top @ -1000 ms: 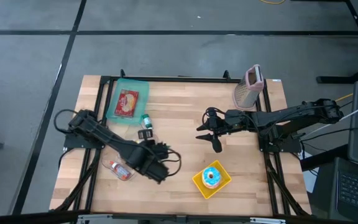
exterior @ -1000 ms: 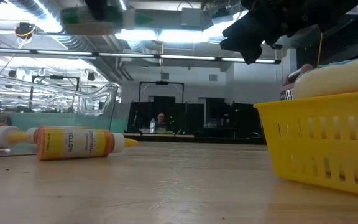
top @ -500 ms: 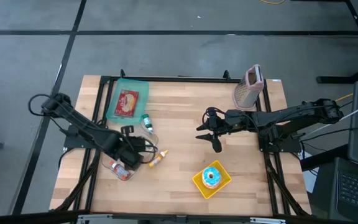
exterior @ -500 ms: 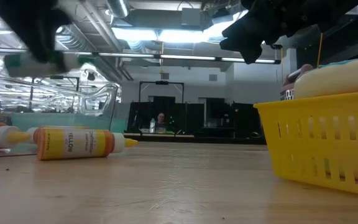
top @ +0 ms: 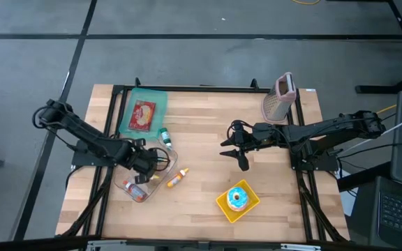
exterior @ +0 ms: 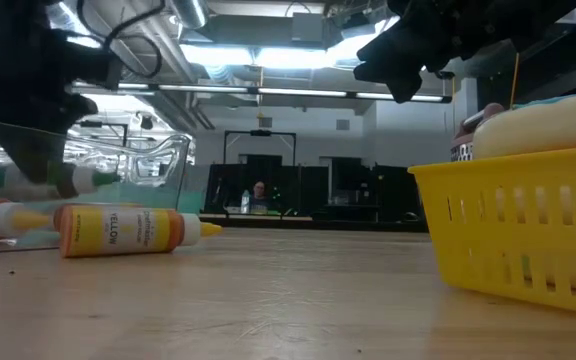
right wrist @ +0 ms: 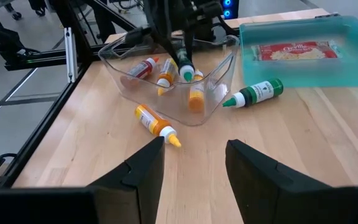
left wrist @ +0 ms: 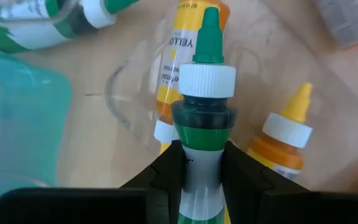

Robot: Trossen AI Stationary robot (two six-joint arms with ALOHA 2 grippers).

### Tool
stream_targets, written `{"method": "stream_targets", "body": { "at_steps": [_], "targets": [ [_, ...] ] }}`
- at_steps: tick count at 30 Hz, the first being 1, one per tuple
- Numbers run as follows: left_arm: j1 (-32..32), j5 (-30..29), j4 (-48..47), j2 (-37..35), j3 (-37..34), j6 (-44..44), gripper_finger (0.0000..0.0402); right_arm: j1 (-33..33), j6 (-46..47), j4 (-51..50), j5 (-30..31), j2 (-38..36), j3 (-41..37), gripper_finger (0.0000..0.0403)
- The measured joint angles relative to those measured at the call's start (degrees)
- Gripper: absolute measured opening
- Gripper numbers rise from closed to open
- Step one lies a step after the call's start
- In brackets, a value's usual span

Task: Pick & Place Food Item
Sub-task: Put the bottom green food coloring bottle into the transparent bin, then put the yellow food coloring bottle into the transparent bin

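Note:
My left gripper (top: 147, 162) is shut on a green-capped bottle (left wrist: 205, 93) and holds it down inside the clear container (top: 160, 167) at the table's left. Several orange and yellow bottles (left wrist: 284, 140) lie in that container. A yellow bottle (top: 176, 178) lies on its side on the table just right of it. Another green bottle (top: 164, 134) lies by the teal tray (top: 132, 104). My right gripper (top: 237, 150) hangs open over the table's middle, holding nothing. My left gripper pinches the green bottle's white-and-green body (left wrist: 199, 163) just behind its cap collar, one finger (left wrist: 166, 171) on each side. The fingers slant steeply down from above and stand across the bottle. The bottle is about level, nozzle toward the table's middle, inside the container's walls (right wrist: 185, 73).
A yellow basket (top: 222, 203) with a frosted doughnut (top: 237, 198) stands near the front edge. The teal tray holds a red packet (top: 143, 113). A pink grater-like object (top: 279, 97) stands at the far right. Bare wood lies between the container and the basket.
My left gripper has carried the green bottle a little to the left and down into the clear container, tipping more steeply downward. This uncovered the yellow bottle on the table. My right arm kept still.

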Motion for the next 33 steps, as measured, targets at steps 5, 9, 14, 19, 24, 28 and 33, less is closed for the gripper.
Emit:
{"method": "stream_targets", "body": {
  "at_steps": [5, 9, 14, 19, 24, 28, 33],
  "targets": [
    [1.2, 0.8, 1.2, 0.0, -0.8, 1.7, 0.0109, 0.0, 0.0, 0.0, 0.0, 0.0, 0.0, 0.0168],
    [1.6, 0.9, 1.2, 0.0, 1.0, 1.7, 0.0155, 0.0, 0.0, 0.0, 0.0, 0.0, 0.0, 0.0168],
    [1.6, -0.1, 1.4, 0.0, 4.8, 1.7, 0.0205, 0.0, -0.1, 0.0, 0.0, 0.0, 0.0, 0.0168],
    [1.6, -5.1, 0.9, 0.0, 8.9, 4.2, 0.0222, 0.0, -0.1, -0.1, 0.0, 0.0, 0.0, 0.0168],
    [3.4, -16.1, 0.8, 0.0, 14.9, 7.3, 0.0213, 0.0, -0.1, -0.1, 0.0, 0.0, 0.0, 0.0168],
    [8.9, -17.2, 1.0, 0.0, 18.2, 7.5, 0.0207, 0.0, -0.1, -0.1, 0.0, 0.0, 0.0, 0.0168],
    [14.5, -8.9, 3.0, 1.4, 20.2, 21.4, 0.0205, 0.0, -0.1, 0.0, 0.0, 0.0, 0.0, 0.0168]
  ]
}}
